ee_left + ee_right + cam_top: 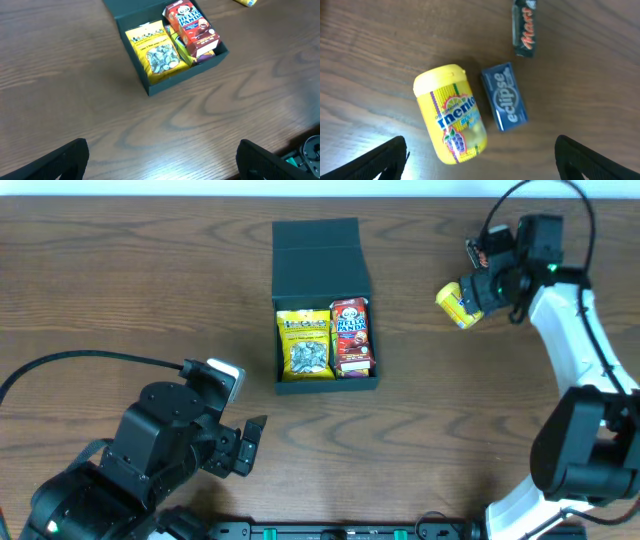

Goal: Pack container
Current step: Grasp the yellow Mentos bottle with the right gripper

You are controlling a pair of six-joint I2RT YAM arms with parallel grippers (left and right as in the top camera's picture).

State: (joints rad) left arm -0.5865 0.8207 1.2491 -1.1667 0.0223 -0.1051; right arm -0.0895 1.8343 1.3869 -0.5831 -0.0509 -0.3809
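Right of the container (318, 260), which is lying open and half packed on the tabletop (120, 280), the right claw (481, 157) is hovering wide above the Mentos bottle (451, 112), apparently lining up a grab, while the left claw (160, 160) is idling wide.

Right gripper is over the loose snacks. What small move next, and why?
Probably lower the right gripper onto the Mentos bottle and close. Its jaws are open, the bottle lies right below it on the table, outside the open container.
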